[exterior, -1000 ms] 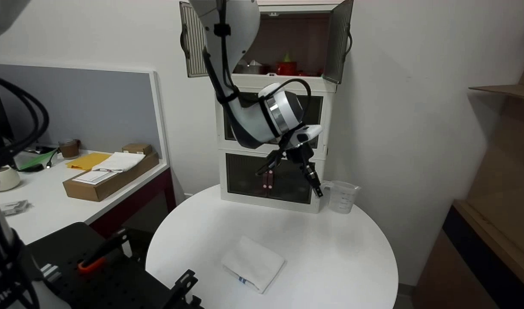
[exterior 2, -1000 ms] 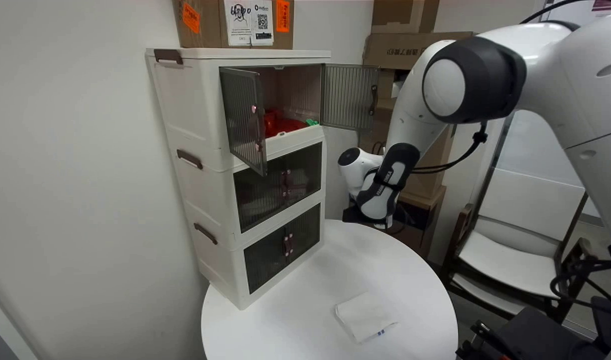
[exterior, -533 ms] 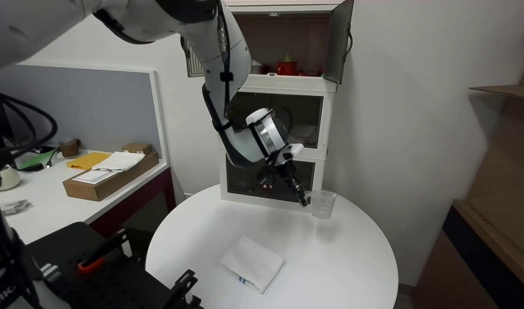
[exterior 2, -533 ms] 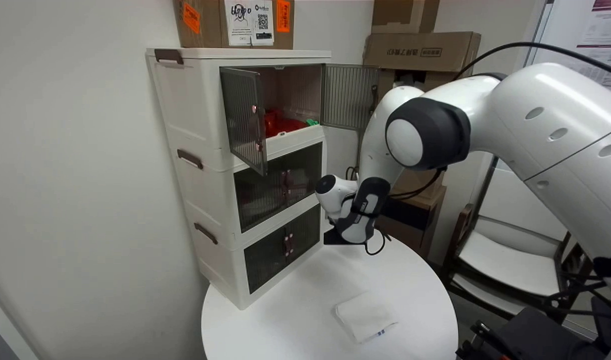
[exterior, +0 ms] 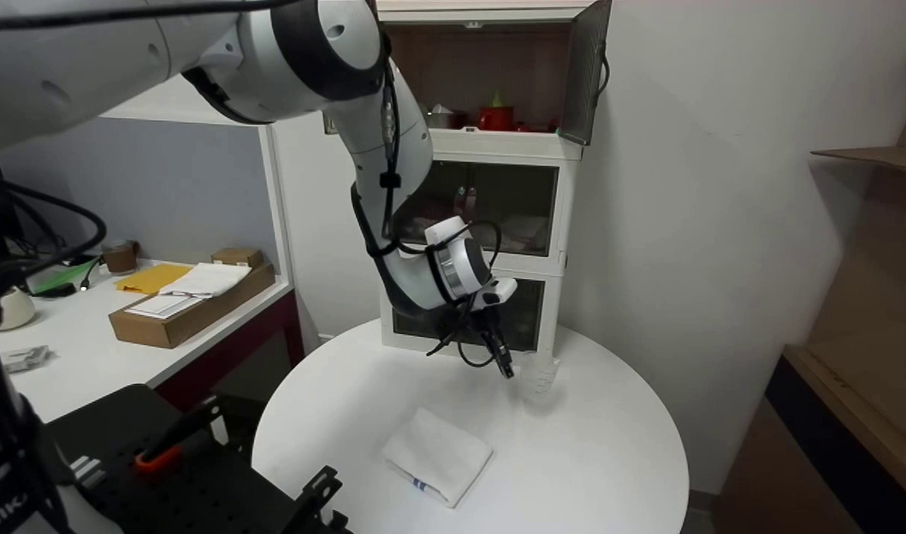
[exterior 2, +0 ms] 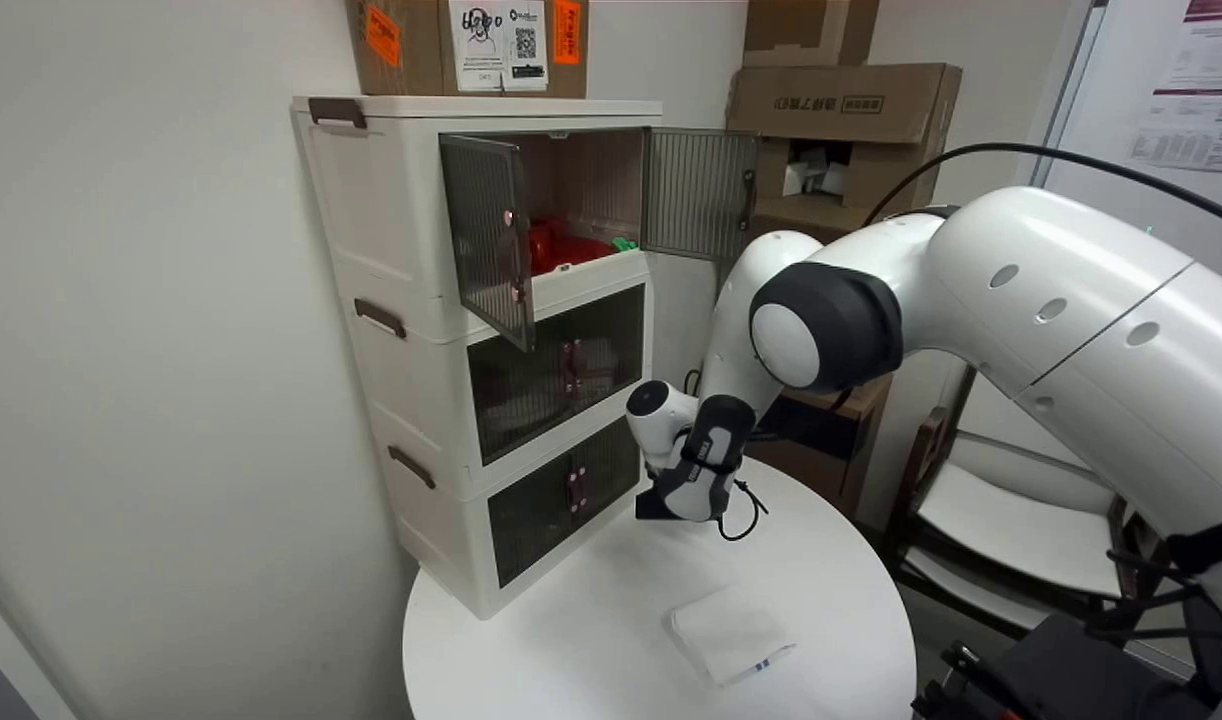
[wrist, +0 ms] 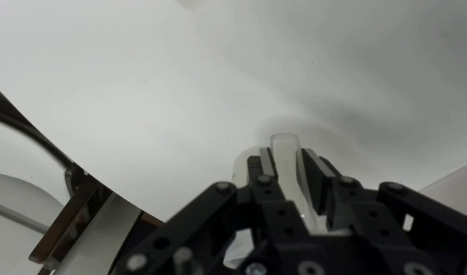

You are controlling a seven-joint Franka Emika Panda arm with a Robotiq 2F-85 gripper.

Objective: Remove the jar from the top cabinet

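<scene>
The gripper (wrist: 289, 159) pinched the handle (wrist: 289, 175) of the jar (exterior: 540, 378) between its two fingers (wrist: 267, 162); the jar was clear like a measuring cup, with marks on its side too small to read. It was outside the top cabinet (exterior 2: 366, 195), low over the white table (exterior: 609, 445) and near the bottom unit (exterior 2: 446, 540); whether its base touched the table could not be told. The top cabinet's tinted doors (exterior 2: 701, 195) stood swung outward. Inside sat a red mug-like vessel (exterior: 495, 118), something green (exterior: 497, 99) showing above it, and a grey pot (exterior: 441, 121), partly hidden by the arm (exterior: 390, 148). Behind the dark panes of the middle unit (exterior 2: 411, 385) lay pale items (exterior: 523, 226), too dim to name. On the desk (exterior: 67, 334) stood a see-through mug (exterior: 119, 257), brown within, and a cardboard box (exterior: 193, 324) topped with papers (exterior: 164, 306). In an exterior view, a carton (exterior 2: 421, 60) above the stack wore orange stickers (exterior 2: 565, 32), one reading "Fragile", and a white label (exterior 2: 498, 45) with a QR code and black handwriting. A carton farther back (exterior 2: 841, 105) bore Chinese characters, upside down. At the arm's base the letters "MIK" could be read; the print on the posters (exterior 2: 1206, 110) was too small.
</scene>
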